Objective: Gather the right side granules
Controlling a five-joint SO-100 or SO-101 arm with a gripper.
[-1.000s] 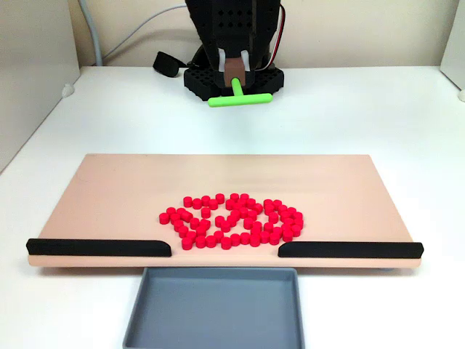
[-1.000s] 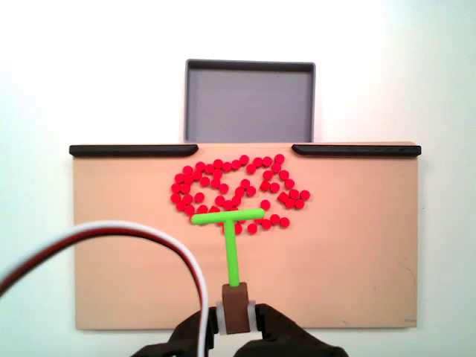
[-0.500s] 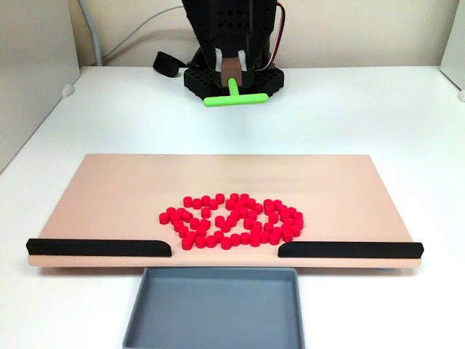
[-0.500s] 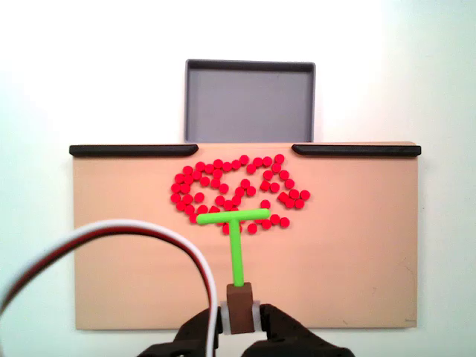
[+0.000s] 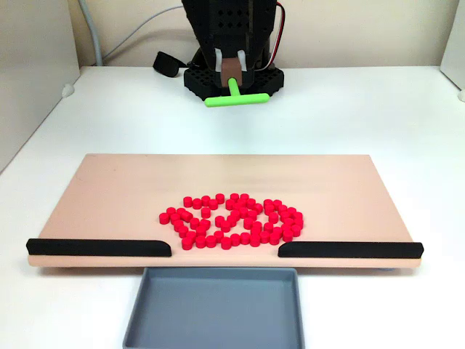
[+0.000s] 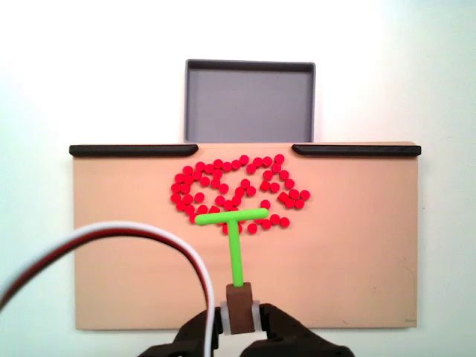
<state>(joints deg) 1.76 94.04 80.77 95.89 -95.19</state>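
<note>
Dozens of granules (image 5: 232, 220) on board (image 5: 109, 196) | hand (image 5: 232, 71) clamps green T-tool (image 5: 237, 99) | tray (image 5: 214, 309) beyond rails

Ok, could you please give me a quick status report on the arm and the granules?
Gripper shut on green tool, raised off the board. Granules clustered mid-board before the gap between black rails. Tray empty. Nothing in the way.

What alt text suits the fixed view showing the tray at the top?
A gripper holds a green T-shaped tool over a cluster of red granules on a tan board; beyond the board sits a grey tray.
</note>
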